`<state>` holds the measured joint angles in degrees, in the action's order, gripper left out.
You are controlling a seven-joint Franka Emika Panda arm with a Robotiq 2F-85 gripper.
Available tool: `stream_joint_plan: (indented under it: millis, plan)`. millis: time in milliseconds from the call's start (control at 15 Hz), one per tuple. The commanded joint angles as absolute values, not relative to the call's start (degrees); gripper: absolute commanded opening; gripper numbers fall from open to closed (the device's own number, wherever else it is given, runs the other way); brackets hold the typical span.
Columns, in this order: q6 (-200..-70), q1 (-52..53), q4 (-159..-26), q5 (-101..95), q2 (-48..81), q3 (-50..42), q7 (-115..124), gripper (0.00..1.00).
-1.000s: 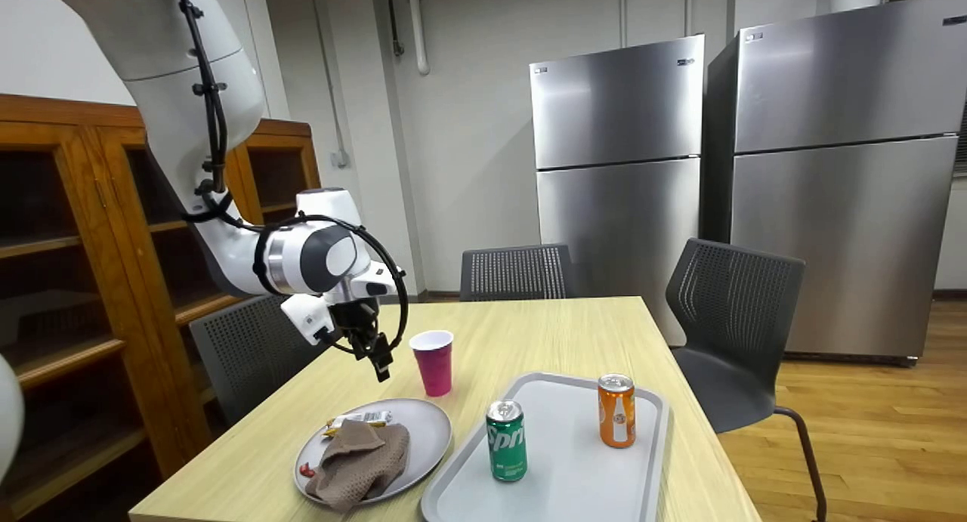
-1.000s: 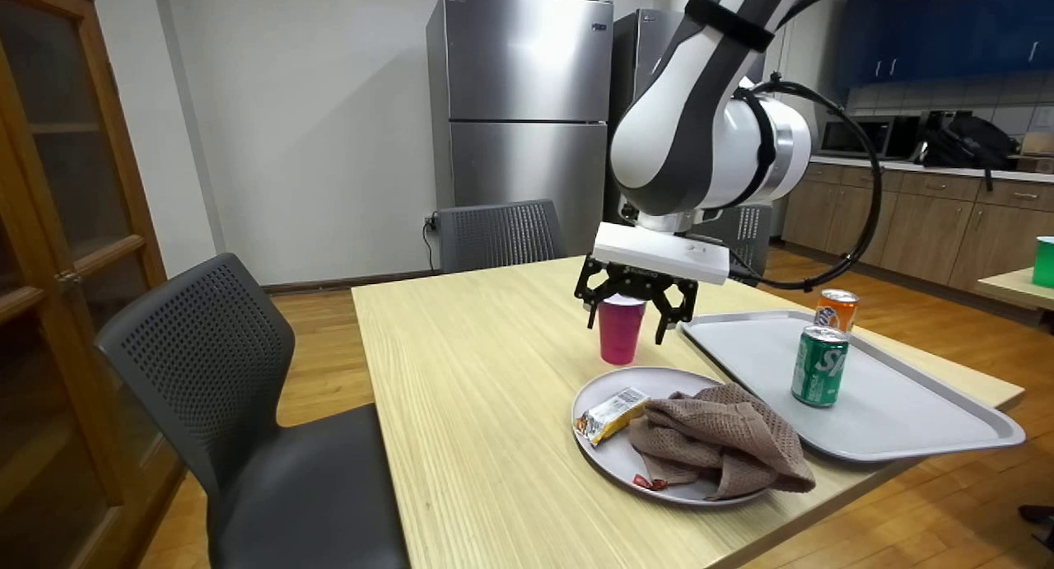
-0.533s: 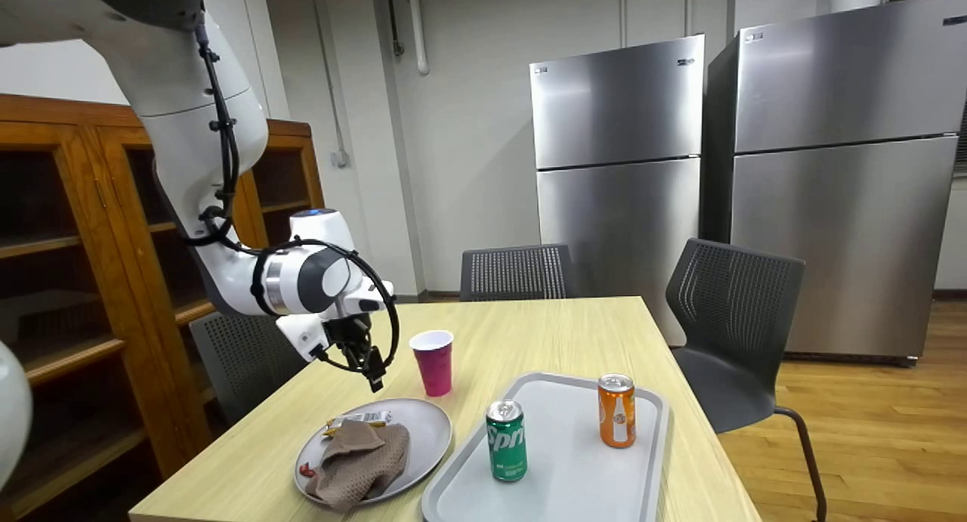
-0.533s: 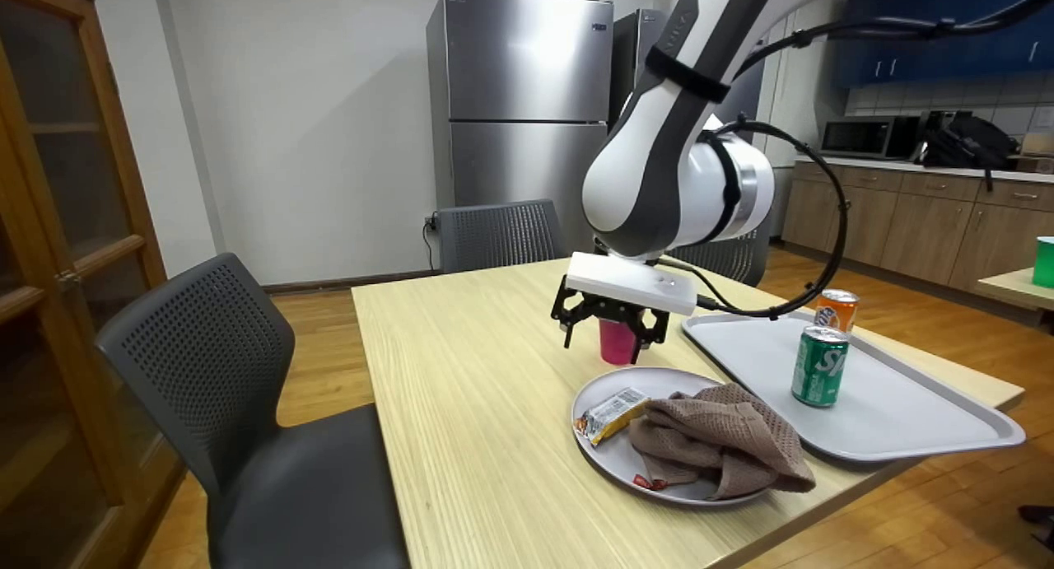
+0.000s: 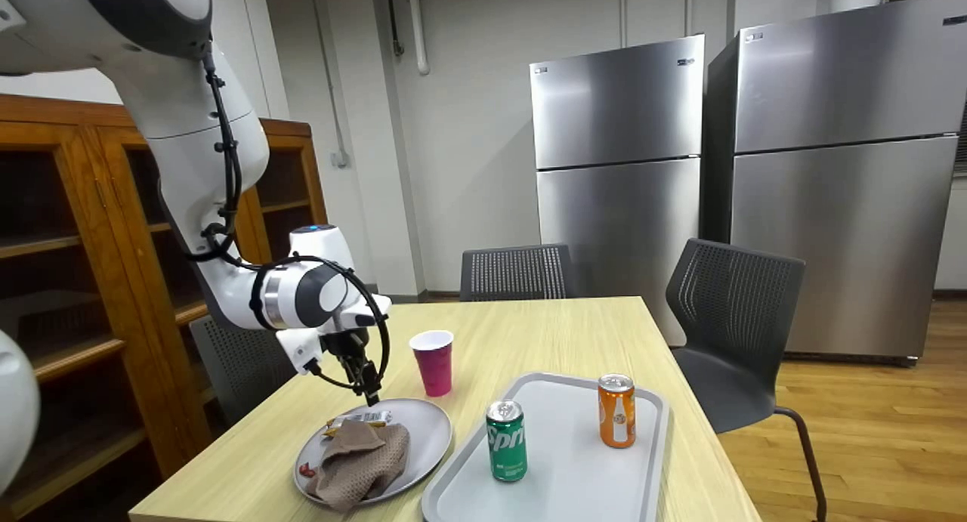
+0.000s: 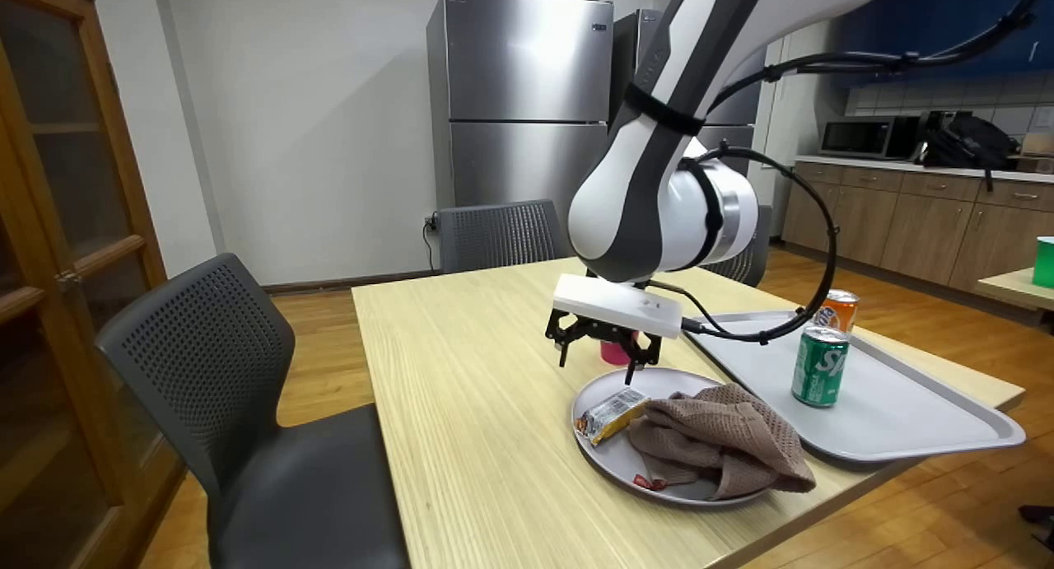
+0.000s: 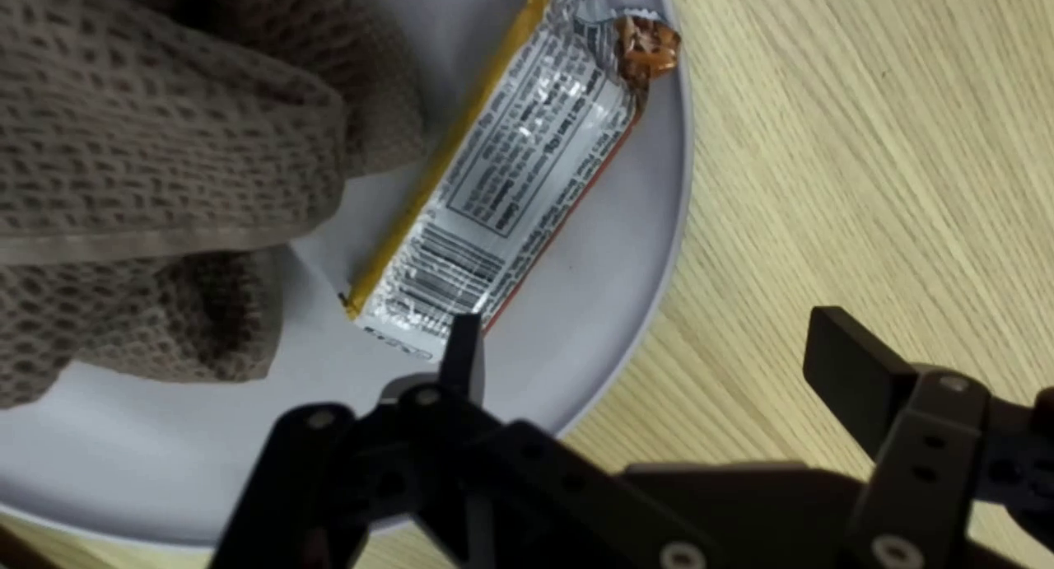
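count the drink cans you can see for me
2. In an exterior view, a green can stands on the gray tray, and an orange can stands behind it on the same tray, partly covered by it. No others show.

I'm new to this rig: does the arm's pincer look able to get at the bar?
Probably yes: the open, empty pincer hangs close by, and the bar lies uncovered on the plate, with the towel beside rather than over it.
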<state>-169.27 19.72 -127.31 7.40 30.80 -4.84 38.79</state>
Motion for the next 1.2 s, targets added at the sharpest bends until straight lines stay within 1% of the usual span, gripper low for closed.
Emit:
stream_joint_plan:
  millis: [0,467,667,1133]
  plan:
    - [-168.56,21.13,-126.63,8.71,31.53,-5.46,40.81,1.00]
    - [-166.78,23.10,-128.63,7.80,29.68,-7.87,44.26,1.00]
    - [-166.62,22.00,-129.53,8.36,29.40,-6.44,43.45,1.00]
    - [-166.66,22.06,-132.12,8.08,28.26,-6.36,43.15,1.00]
